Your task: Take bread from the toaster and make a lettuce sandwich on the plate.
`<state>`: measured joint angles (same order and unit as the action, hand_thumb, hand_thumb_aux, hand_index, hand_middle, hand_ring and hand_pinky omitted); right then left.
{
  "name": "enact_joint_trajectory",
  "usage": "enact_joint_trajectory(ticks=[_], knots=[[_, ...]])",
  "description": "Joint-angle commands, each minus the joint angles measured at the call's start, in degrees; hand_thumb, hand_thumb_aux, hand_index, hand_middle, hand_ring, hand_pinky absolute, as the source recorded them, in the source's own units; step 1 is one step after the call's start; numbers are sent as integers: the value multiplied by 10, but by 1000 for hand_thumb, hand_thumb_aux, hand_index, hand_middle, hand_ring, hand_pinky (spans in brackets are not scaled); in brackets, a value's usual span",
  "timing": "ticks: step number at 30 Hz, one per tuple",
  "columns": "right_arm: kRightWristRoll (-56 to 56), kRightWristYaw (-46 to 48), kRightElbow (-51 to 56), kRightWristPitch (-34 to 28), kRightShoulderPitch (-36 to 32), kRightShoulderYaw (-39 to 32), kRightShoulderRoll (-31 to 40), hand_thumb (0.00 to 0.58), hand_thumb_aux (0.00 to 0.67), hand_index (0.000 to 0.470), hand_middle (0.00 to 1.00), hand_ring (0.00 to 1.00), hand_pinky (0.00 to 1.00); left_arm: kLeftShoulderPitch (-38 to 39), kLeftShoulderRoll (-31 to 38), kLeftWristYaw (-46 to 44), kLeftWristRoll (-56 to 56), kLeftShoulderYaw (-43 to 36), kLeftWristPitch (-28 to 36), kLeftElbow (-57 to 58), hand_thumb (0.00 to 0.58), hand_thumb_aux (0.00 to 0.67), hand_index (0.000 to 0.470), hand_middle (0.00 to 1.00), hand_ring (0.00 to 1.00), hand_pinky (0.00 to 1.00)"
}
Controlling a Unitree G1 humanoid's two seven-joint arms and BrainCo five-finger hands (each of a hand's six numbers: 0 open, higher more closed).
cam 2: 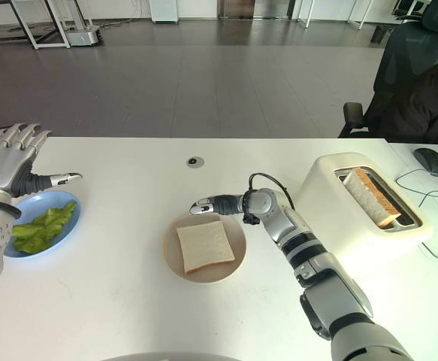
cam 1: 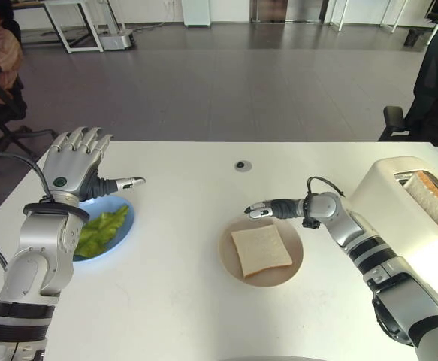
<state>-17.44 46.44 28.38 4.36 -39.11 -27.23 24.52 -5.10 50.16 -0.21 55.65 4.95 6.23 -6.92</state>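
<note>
So the bread slice [cam 2: 204, 246] is lying flat on the tan plate [cam 2: 172, 259], pretty much in the middle of the white table [cam 1: 188, 316], right in front of the robot. Plain white slice, nothing on top of it. There's a second slice [cam 2: 373, 197] standing in a slot of the white toaster [cam 2: 354, 233], which sits off to the right of the plate, and that slice pokes up out of the top.

The right hand [cam 1: 279, 208] is at the far rim of the plate, just above it, with the fingers stretched out pointing toward the robot's left. It isn't holding anything and isn't touching the bread as far as I can tell.

Over on the left there's a blue bowl [cam 2: 46, 199] with green lettuce [cam 2: 42, 226] in it, well apart from the plate. The left hand [cam 1: 72, 162] is held up over the bowl's near-left side, fingers spread and pointing up, thumb sticking out sideways toward the right. It's wide open and empty, not touching the lettuce.

Other bits: a small round grommet [cam 1: 242, 165] set in the table beyond the plate, and a dark mouse [cam 2: 429, 159] with some cables past the toaster at the far right.
</note>
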Motion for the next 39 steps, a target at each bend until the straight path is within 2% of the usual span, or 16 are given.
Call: enact_joint_trajectory(ticks=[1, 11, 21, 22, 23, 32, 39], knots=[[9, 13, -57, -25, -27, 39, 25, 0, 0, 0, 0, 0, 0, 17, 25, -6, 31, -13, -1, 24, 0, 0, 0, 0, 0, 0], [53, 34, -154, -108, -90, 115, 38, 0, 0, 0, 0, 0, 0, 42, 88, -88, 96, -77, 1, 129, 0, 0, 0, 0, 0, 0], [69, 46, -229, -151, -65, 118, 39, 0, 0, 0, 0, 0, 0, 6, 80, -106, 77, -136, -3, 275, 0, 0, 0, 0, 0, 0], [70, 46, -232, -152, -64, 117, 39, 0, 0, 0, 0, 0, 0, 7, 78, -104, 71, -139, -4, 277, 175, 110, 77, 0, 0, 0], [69, 45, -234, -153, -65, 117, 39, 0, 0, 0, 0, 0, 0, 10, 74, -105, 57, -138, -7, 274, 580, 670, 470, 0, 0, 0], [59, 26, -205, -148, -72, 117, 37, 0, 0, 0, 0, 0, 0, 30, 65, -123, -5, -133, -6, 217, 580, 670, 470, 0, 0, 0], [57, 17, -190, -138, -67, 115, 40, 0, 0, 0, 0, 0, 0, 41, 102, -124, -3, -91, 21, 134, 580, 670, 470, 0, 0, 0]])
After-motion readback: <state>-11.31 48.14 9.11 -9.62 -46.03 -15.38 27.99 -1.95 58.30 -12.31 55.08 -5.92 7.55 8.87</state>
